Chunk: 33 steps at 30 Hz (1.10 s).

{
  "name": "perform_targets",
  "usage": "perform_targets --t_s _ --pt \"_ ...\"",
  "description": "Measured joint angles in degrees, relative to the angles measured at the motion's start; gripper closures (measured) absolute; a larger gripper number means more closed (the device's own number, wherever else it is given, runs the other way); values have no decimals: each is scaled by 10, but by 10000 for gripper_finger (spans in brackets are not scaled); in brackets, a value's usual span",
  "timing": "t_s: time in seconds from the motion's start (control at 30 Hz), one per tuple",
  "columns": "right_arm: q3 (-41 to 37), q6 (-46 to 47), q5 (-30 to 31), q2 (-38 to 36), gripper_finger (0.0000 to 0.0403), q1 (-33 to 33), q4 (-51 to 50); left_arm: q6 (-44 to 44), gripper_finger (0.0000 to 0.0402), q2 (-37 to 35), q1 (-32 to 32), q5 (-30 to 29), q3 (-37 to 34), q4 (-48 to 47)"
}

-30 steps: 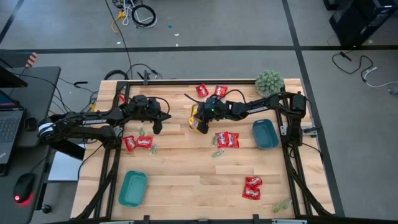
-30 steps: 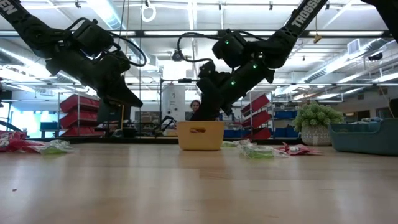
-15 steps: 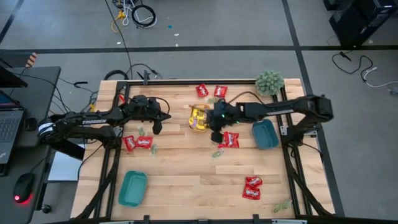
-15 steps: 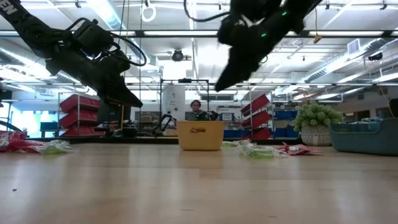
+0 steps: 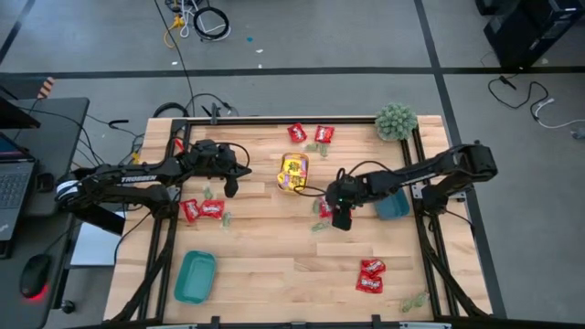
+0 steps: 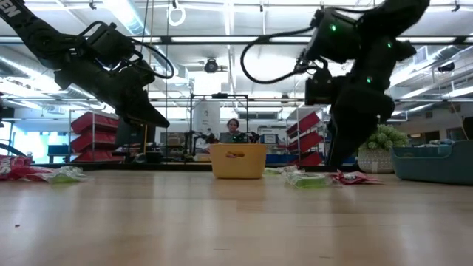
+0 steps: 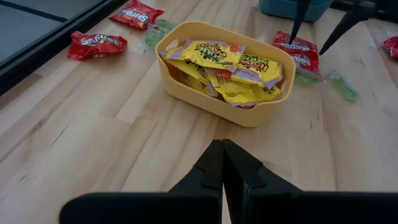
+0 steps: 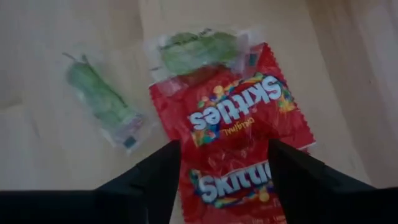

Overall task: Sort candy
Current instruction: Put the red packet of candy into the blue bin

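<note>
Seen from above, the right gripper is now moving over the shiny red candy packets just right of the small yellow plastic tray, where a second ago it hung at the tray itself. Its fingers, then together, are spread apart: the yellow packets are judged delivered and a red packet is next. The left gripper waits left of the tray, pinched together on nothing.

At table height, the tray is framed by both arms on the pale wood-plank table; a person sits among shelving behind it.

The left wrist view shows the tray filled with yellow packets.

In the right wrist view, red packets and pale green wrapped pieces lie between the parted fingers.
</note>
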Motion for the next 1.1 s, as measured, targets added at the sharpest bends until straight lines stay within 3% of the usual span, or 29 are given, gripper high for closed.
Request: perform_targets --t_s 0.1,0.2,0.5,0.67,0.8,1.1 --pt "-20 0 8 0 176 -3 29 0 396 0 0 0 0 0" --pt "-33 0 16 0 201 -3 37 0 396 0 0 0 0 0" --pt "-42 -8 15 0 385 -3 57 0 396 0 0 0 -1 0" --pt "-4 -15 14 -1 384 -2 30 0 396 0 0 -1 -1 3" --pt "46 19 17 -15 400 4 -73 0 396 0 0 -1 -2 1" --pt "143 243 113 -66 401 34 -445 1 396 0 0 -2 -2 0"
